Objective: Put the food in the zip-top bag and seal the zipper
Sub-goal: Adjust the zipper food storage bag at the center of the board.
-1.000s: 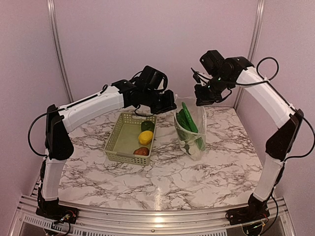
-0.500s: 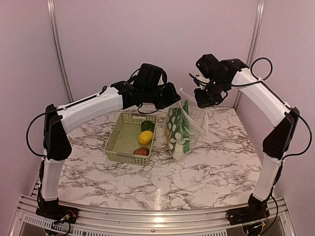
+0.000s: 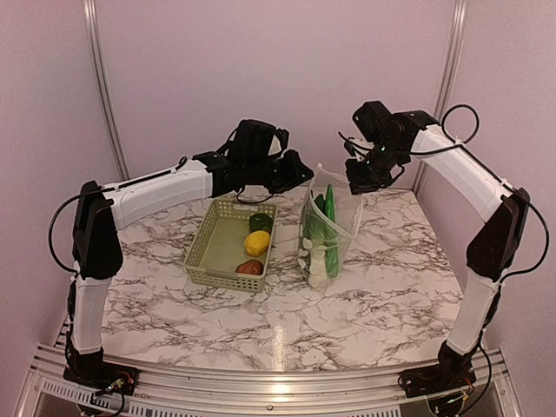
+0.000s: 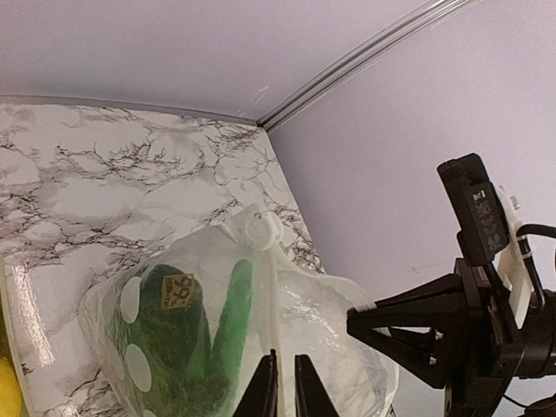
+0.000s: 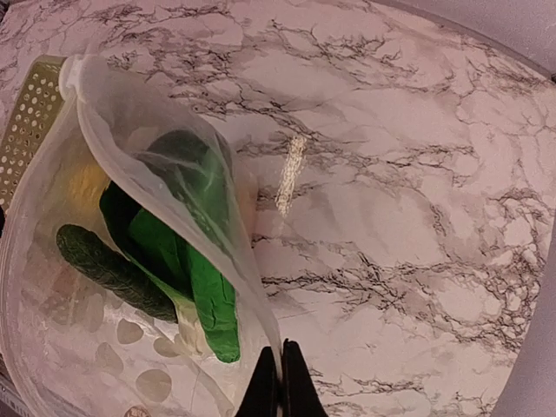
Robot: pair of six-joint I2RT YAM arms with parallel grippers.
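Observation:
The zip-top bag [image 3: 327, 228], clear with white dots, hangs upright between both grippers above the table. My left gripper [image 3: 306, 176] is shut on its left mouth edge. In the left wrist view the zipper strip [image 4: 277, 300] runs down between the nearly touching fingers of that gripper [image 4: 280, 387]. My right gripper [image 3: 358, 185] is shut on the right edge, and the plastic shows pinched in its own view [image 5: 281, 382]. Green food [image 5: 204, 291] and a white piece [image 3: 320, 269] lie inside the bag. A dark green piece [image 3: 260, 222], a yellow piece [image 3: 256, 243] and a brown piece [image 3: 249, 268] sit in the basket.
The pale green lattice basket [image 3: 204, 248] stands on the marble table [image 3: 347, 313] just left of the bag. The rear wall and metal corner posts stand close behind both grippers.
The bag has swung left and then settled upright between the grippers. The left gripper has risen a little, and its fingers have eased apart slightly.

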